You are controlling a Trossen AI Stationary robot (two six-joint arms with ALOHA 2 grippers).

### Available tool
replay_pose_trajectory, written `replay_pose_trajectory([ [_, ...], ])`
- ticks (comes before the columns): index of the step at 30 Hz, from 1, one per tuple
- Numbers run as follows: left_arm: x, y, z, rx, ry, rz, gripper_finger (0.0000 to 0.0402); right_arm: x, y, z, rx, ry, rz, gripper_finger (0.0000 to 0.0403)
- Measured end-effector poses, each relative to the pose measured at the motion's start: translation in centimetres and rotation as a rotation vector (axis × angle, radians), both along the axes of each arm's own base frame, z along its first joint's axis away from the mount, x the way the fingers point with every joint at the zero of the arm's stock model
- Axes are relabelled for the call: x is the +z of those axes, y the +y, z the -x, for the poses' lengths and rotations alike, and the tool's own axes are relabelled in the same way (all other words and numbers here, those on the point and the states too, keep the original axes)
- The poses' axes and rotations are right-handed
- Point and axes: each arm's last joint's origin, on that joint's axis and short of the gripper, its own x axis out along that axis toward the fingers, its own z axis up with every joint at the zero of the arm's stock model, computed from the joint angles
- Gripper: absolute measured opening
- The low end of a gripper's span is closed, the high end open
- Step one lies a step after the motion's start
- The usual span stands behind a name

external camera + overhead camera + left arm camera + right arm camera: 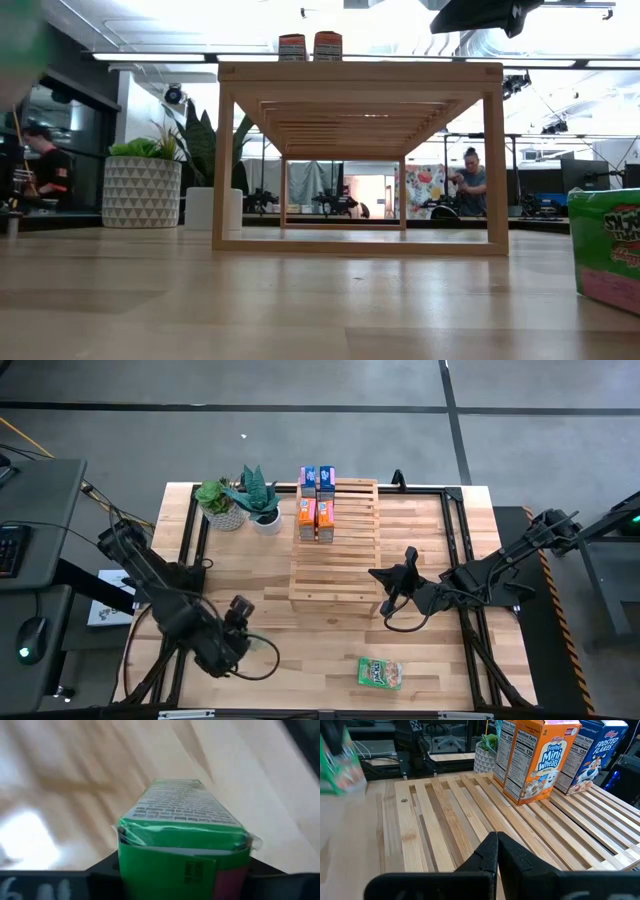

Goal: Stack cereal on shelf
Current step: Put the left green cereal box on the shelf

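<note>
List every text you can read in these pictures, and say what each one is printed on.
"Frosted Mini Wheats": orange cereal box.
"Nutrition Facts", "Calories 130": the orange boxes' side panels.
"Frosted Flakes": blue cereal box.
Print on the green box in the left gripper: too blurred to read.

So the top cam looks straight down on the whole bench (250, 660) and both arms. The low one sits at bench height, looking level through the shelf (360, 160) into the room. The left wrist cam is jammed right up against a green box (185, 830) between its fingers. The right wrist cam looks past its closed fingers (496, 851) across the shelf slats at the orange boxes (532, 757), which the top and low views catch too.
</note>
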Motion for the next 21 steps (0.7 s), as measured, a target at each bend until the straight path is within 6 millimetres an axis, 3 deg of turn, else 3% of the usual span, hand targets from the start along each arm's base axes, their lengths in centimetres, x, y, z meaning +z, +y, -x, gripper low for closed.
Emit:
replay_pose_trajectory([
  [5, 8.6, 1.2, -1.3, 0.083, -0.439, -0.095, 0.0166, 0.0, 0.0, 0.0, 0.0, 0.0, 0.0, 0.0],
  [9, 12.5, 4.0, -3.8, 0.303, -0.681, -0.154, 0.0162, 0.0, 0.0, 0.0, 0.001, 0.0, 0.0, 0.0],
  [14, 14.2, 8.8, -7.9, 0.509, -0.674, 0.124, 0.0162, 0.0, 0.0, 0.0, 0.001, 0.004, 0.002, 0.0],
  [17, 13.5, 12.1, -10.1, 0.611, -0.572, 0.218, 0.0162, 0.0, 0.0, 0.0, 0.002, 0.006, 0.002, 0.0],
  [21, 11.7, 16.1, -11.9, 0.76, -0.423, 0.189, 0.0162, -0.1, 0.0, 0.0, 0.008, 0.01, 0.0, 0.0],
])
